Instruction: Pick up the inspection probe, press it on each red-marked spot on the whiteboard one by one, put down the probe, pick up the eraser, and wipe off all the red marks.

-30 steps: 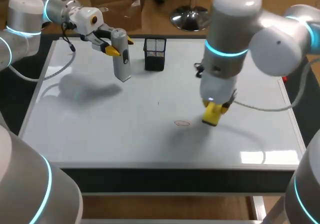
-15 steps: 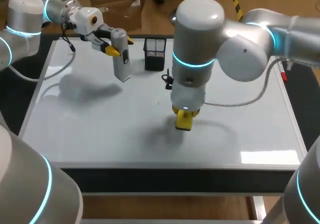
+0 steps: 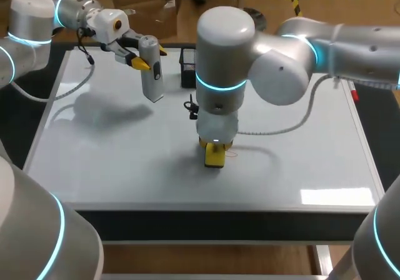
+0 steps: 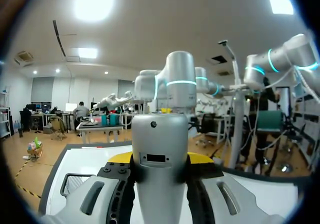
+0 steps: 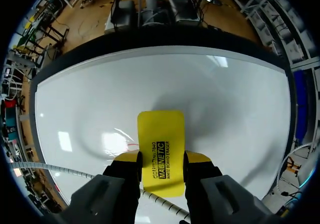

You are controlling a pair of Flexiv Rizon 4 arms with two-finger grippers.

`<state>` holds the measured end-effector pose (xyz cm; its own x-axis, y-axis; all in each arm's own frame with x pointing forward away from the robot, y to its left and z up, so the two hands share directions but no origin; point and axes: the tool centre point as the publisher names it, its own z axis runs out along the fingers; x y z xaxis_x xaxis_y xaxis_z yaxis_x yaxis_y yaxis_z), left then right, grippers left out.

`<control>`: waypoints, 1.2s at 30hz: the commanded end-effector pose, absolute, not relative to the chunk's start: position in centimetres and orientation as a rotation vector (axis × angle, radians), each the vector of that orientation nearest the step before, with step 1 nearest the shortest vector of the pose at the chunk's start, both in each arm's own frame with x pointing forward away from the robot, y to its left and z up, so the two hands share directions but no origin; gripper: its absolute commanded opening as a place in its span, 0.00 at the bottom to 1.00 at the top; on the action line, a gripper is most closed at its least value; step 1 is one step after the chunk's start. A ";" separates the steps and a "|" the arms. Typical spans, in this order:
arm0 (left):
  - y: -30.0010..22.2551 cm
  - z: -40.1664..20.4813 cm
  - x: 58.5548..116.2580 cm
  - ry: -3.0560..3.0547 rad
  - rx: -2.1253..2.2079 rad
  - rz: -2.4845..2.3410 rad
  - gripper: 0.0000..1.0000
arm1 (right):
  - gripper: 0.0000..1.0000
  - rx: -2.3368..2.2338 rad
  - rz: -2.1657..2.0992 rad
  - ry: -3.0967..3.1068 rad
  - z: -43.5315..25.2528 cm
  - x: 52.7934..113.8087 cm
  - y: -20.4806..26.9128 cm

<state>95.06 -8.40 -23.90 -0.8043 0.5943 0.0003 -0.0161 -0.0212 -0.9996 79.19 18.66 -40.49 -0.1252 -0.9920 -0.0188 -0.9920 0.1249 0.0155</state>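
The right gripper (image 5: 160,159) is clamped on the yellow block eraser (image 3: 214,157), one finger on each long side. The eraser's face lies flat on the white glossy whiteboard (image 3: 112,155), well in front of the black wire-mesh pen holder (image 3: 187,70) and slightly to its right. Its long axis runs ahead of the fingers, roughly from the holder's side toward the board's near edge, so it lies crosswise to a sideways stroke. A faint red trace (image 3: 233,154) shows just beside the eraser, on the side farther from the holder's line. What is left to wipe therefore seems to lie to the eraser's right, and a return pass that way looks likely. The right arm is by far the nearer one.

The left gripper (image 3: 150,56) grips the grey cylindrical inspection probe (image 3: 152,74), holding it off the board just left of the holder with its tip pointing down.

A second ago the eraser sat far to the right of the holder, with a thin red oval lying open to its left. It has since slid leftward across that oval, but much of the mark still shows, fainter. The left arm and probe have not shifted.
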 end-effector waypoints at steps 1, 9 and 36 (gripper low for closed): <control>-8.4 -23.8 95.2 -1.827 -0.605 1.873 0.00 | 0.00 -2.085 0.045 2.356 -41.4 79.7 18.8; -8.4 -23.8 95.2 -1.827 -0.605 1.873 0.00 | 0.00 -2.089 0.076 2.364 -42.2 80.3 18.5; -8.4 -23.8 95.2 -1.827 -0.605 1.873 0.00 | 0.00 -1.937 0.093 2.568 -43.2 79.3 9.2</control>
<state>95.06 -8.40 -23.90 -0.8042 0.5943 0.0003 -0.0160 -0.0212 -0.9996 79.93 11.50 -42.78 -0.2723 -0.9612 0.0436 -0.9562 0.2754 0.0989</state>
